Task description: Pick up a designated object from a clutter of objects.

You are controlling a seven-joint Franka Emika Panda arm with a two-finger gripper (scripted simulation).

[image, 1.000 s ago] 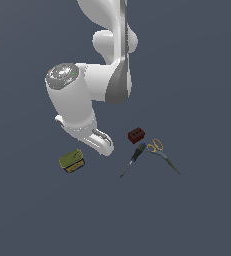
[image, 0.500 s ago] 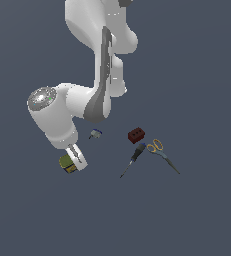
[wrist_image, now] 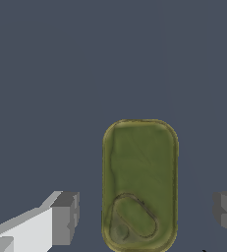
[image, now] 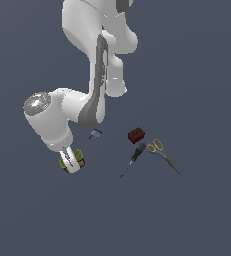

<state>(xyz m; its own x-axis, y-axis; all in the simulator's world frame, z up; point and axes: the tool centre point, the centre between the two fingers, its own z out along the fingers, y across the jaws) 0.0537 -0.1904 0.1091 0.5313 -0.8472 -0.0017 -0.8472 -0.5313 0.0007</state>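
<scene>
The gripper is spread wide, its 2 fingers flanking the olive-topped tin without touching it. The tin sits at the clutter's 9 o'clock edge, well apart from the dark red block.

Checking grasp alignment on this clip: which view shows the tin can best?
The wrist view: the tin can sits in its lower middle, olive-green top fully visible, lying between the open gripper fingers. In the exterior view the arm covers the middle of the tin can; only its sides show.
</scene>
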